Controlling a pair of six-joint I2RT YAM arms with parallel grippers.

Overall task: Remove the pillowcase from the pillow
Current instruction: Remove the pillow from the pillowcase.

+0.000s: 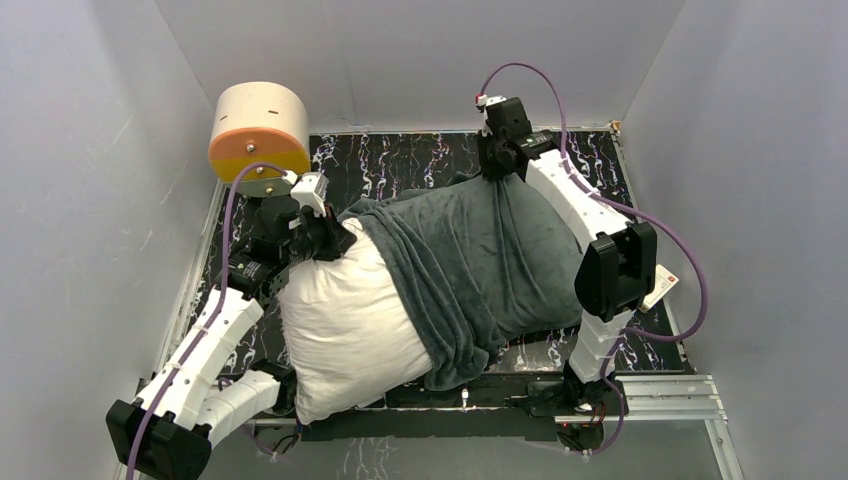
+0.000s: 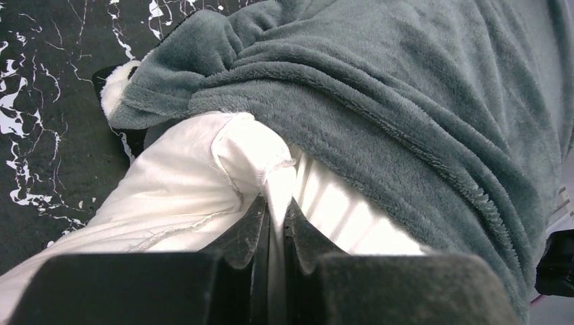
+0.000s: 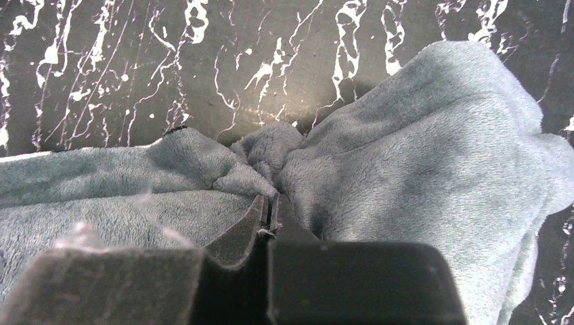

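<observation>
Left pincer (image 2: 274,203) of mine is closed tight on a pinch of white cloth at the far corner of the pillow (image 2: 183,176), with the fold rising between the two pads. Right pincer (image 3: 269,200) is likewise closed, nipping a bunched tuck of the pillowcase (image 3: 420,135) at its far edge, well above the black marbled table (image 3: 203,68).

From above, the pillow (image 1: 345,320) lies slantwise across the table, its near-left half bare and white. The pillowcase (image 1: 470,260) covers the far-right half, grey-green side out, its open hem rucked in thick folds across the pillow's middle. A small black-and-white patch of its other face shows at one corner (image 2: 118,84) in my left wrist view.

Around me: a cream-and-orange cylinder (image 1: 260,130) stands at the far left, just behind my left wrist. My right arm runs along the right side of the covered part, its purple cable (image 1: 560,90) looping above. A white card (image 1: 662,285) lies at the table's right edge beside that arm.
</observation>
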